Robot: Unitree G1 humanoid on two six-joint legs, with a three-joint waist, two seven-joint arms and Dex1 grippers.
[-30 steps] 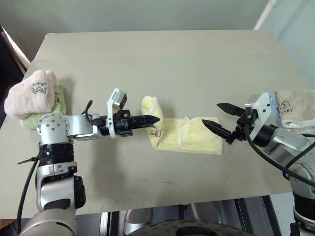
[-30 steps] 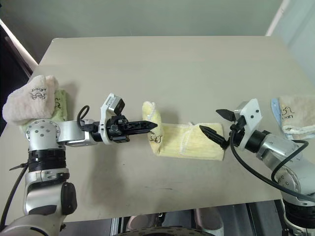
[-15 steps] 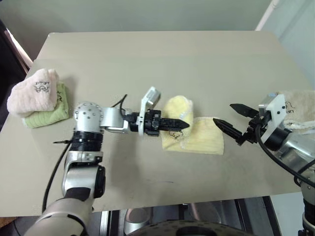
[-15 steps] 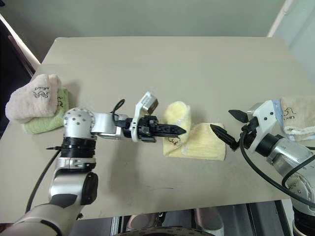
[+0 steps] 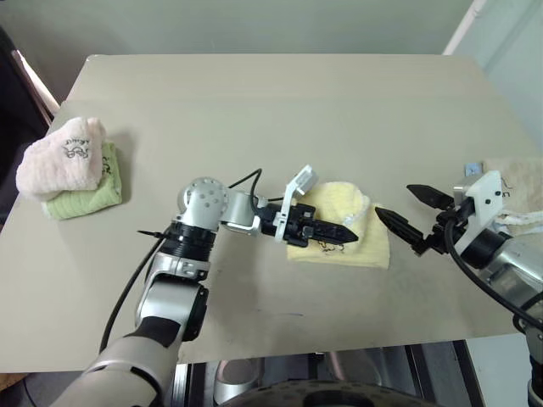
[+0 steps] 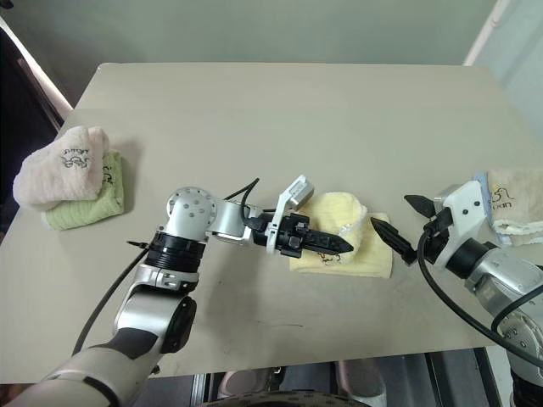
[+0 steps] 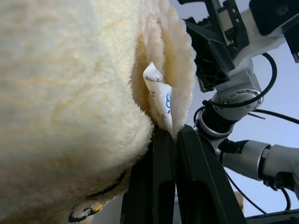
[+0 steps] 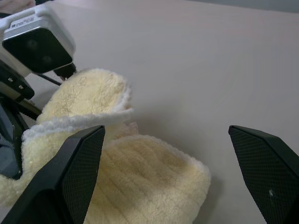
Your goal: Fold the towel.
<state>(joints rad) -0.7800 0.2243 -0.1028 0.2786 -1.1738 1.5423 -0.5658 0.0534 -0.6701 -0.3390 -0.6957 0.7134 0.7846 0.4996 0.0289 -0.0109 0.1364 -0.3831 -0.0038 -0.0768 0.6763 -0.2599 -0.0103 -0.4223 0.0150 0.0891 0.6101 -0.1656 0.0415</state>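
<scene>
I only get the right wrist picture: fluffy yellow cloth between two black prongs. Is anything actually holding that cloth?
Observer: Yes. The left tool is shut on the towel, pinching a layer and its white label.
Operator: And the prongs I see?
Observer: Those belong to the right tool. It is wide open, just off the towel's right end, not touching it.
Operator: Anything else on the table?
Observer: A pink towel sits on a green towel at the table's left edge, and a beige towel lies at its right edge.
</scene>
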